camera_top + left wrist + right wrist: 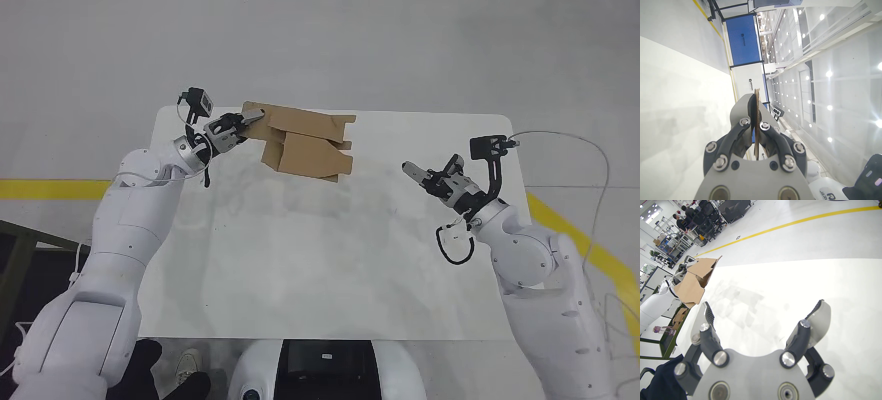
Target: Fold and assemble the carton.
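The partly opened cardboard carton (305,140) is held over the far left corner of the surface (320,260), apparently lifted, with one edge pinched in the closed left claw (755,102). The right claw (763,305) is spread open, well apart. The board is judged light, stiff and creasable; a free panel edge is best gripped.

Blue wall panel (743,39): dark logo mark with one word beside it. White panel (751,83) adjoining it: same mark and word in dark print, plus a smaller line too small to read. Floor marker (738,237): small black-and-white square, too small to read.
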You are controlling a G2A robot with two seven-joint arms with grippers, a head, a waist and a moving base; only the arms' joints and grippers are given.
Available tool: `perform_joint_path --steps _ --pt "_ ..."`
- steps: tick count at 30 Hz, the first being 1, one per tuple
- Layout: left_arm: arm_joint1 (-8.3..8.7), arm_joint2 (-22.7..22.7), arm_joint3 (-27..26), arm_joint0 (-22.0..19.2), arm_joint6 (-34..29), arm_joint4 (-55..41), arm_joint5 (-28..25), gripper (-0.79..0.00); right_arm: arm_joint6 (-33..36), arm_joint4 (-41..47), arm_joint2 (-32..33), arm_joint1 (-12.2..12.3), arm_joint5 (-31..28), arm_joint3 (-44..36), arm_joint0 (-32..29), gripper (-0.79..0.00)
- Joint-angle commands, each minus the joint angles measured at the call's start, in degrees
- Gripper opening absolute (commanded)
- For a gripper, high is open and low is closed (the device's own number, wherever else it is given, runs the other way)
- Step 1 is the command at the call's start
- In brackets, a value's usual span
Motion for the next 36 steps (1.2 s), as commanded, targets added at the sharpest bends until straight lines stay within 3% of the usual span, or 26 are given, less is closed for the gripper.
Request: perform_joint_path --steps 1,9,15,20,26,36 --pt "0.0 0.0 0.0 0.0 0.0 0.0 0.0 -0.785 0.0 0.0 0.0 0.0 0.0 0.0 0.0 0.0" --pt "-0.01 0.14 -2.09 1.28 1.32 0.46 0.99 -0.785 -0.4 0.57 -0.06 -0.05 0.11 0.01 -0.25 0.0" --pt "0.29 -0.9 -5.91 3.91 2.89 -0.27 4.3 -0.785 1.22 8.88 -1.08 -0.42 0.54 1.68 -0.17 0.0" --pt "0.29 -1.11 -7.52 5.59 -2.54 -3.15 6.44 -0.785 3.2 24.48 -1.98 -1.09 -0.29 5.44 0.26 0.0" --pt "-0.03 -0.18 -7.28 5.79 -7.21 -4.02 8.19 -0.785 7.31 36.62 -3.21 -1.54 -2.55 9.58 1.91 0.0" --pt "-1.03 2.72 -6.75 4.72 -18.59 -5.68 10.06 -0.785 17.68 46.02 -6.13 -1.76 -4.63 15.03 5.64 0.0"
